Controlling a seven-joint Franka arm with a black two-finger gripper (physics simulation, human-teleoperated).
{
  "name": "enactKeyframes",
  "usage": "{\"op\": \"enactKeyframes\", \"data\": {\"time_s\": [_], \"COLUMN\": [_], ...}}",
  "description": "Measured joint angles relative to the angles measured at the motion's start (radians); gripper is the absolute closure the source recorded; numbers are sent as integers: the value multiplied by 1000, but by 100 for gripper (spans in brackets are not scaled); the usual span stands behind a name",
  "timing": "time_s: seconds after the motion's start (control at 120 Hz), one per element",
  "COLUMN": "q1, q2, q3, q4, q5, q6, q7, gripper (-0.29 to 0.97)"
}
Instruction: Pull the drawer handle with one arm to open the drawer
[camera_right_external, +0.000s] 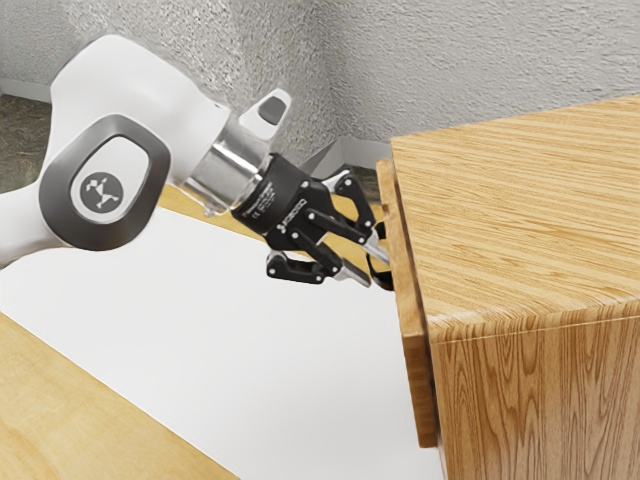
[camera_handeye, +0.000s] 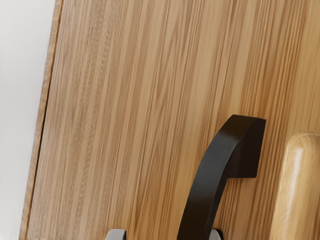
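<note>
A wooden cabinet fills the exterior view's right. Its drawer front faces the arm and sits close against the cabinet body. A black curved handle is mounted on that front, and in the exterior view the handle shows as a small dark piece. My black gripper is right at the handle, open, with one finger above it and one below. In the wrist view two metal fingertips straddle the handle's lower end, with a wide gap on one side.
A pale wooden rod stands on the drawer front beside the handle. A white tabletop with a wooden border lies below the arm. Grey textured walls stand behind.
</note>
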Motion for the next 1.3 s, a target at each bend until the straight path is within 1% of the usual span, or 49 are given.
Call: {"op": "enactKeyframes", "data": {"time_s": [0.15,0.258,0.383,0.442,0.667,0.733,0.783,1.008,1.3], "q1": [7,54,77,104,162,208,225,239,253], "q2": [-12,-19,-29,-34,-55,-66,-72,-84,-105], "q3": [-6,-43,-55,-77,-138,-175,-189,-190,-188], "q4": [-11,-20,-34,-40,-62,-75,-81,-91,-105], "q5": [0,-1,0,0,-3,-2,-2,20,27], "q6": [-1,-2,-5,-6,-7,-9,-10,-13,-25], "q7": [-1,0,-1,-1,2,2,3,15,40], "gripper": [60,61,61,62,64,65,65,66,69]}}
